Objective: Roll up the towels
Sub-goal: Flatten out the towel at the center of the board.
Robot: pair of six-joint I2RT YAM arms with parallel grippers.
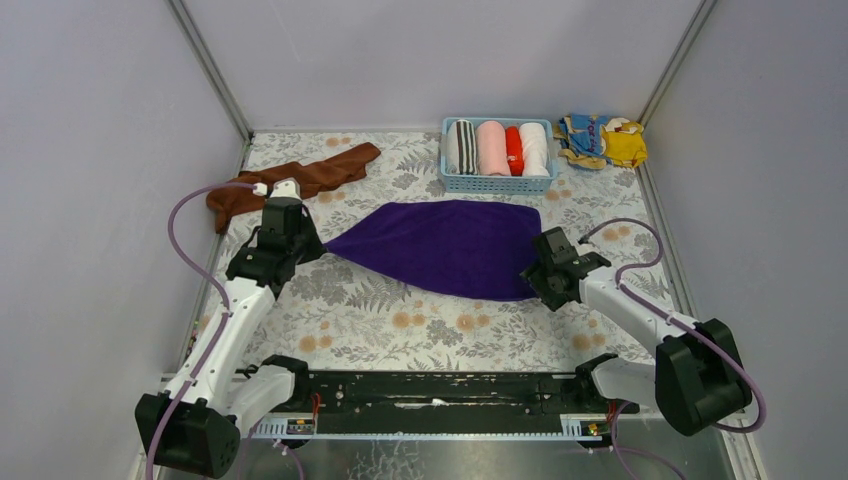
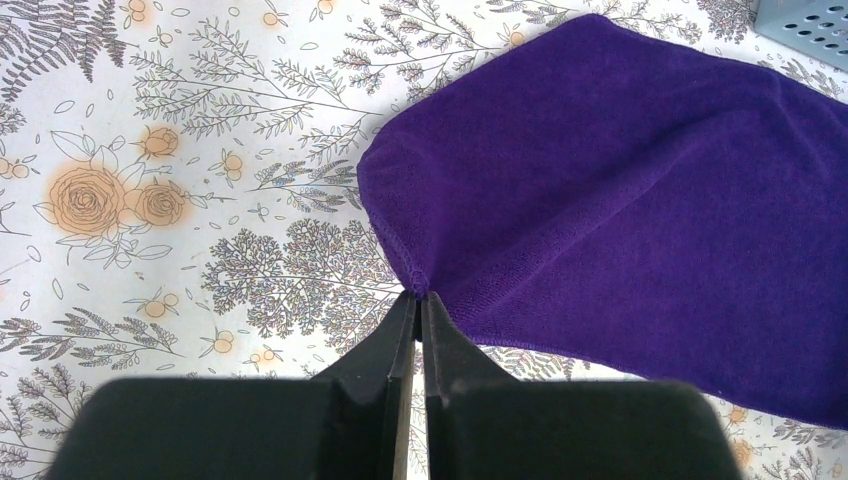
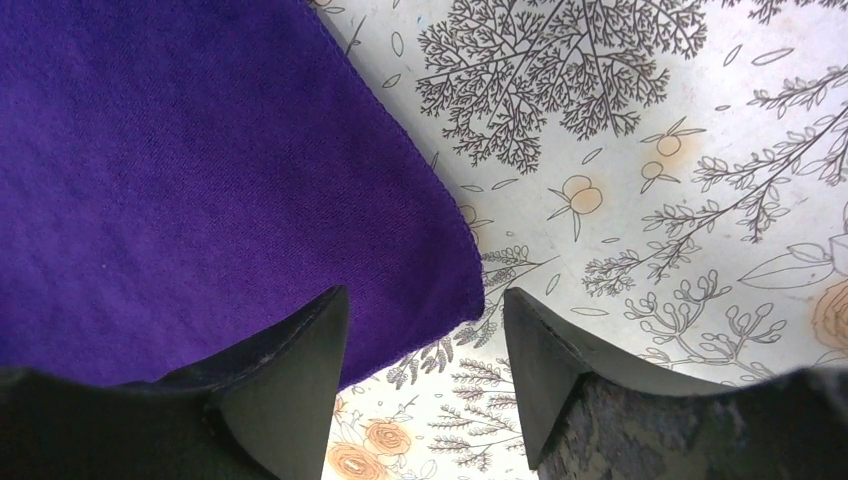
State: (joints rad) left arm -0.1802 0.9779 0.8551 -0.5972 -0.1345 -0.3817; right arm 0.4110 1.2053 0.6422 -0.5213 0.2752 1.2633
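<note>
The purple towel (image 1: 450, 248) lies spread across the middle of the floral table, drawn to a point at its left end. My left gripper (image 1: 322, 243) is shut on that left corner; in the left wrist view the closed tips (image 2: 419, 298) pinch the hem of the purple towel (image 2: 620, 190). My right gripper (image 1: 532, 277) is open over the towel's near right corner, which lies between the spread fingers (image 3: 300, 340) in the right wrist view, the purple towel (image 3: 200, 180) untouched. The rust-brown towel (image 1: 300, 180) lies bunched at the back left.
A blue basket (image 1: 497, 183) at the back holds striped, pink, red and white rolled towels. A yellow-and-blue patterned cloth (image 1: 603, 140) lies at the back right corner. Grey walls enclose the table on three sides.
</note>
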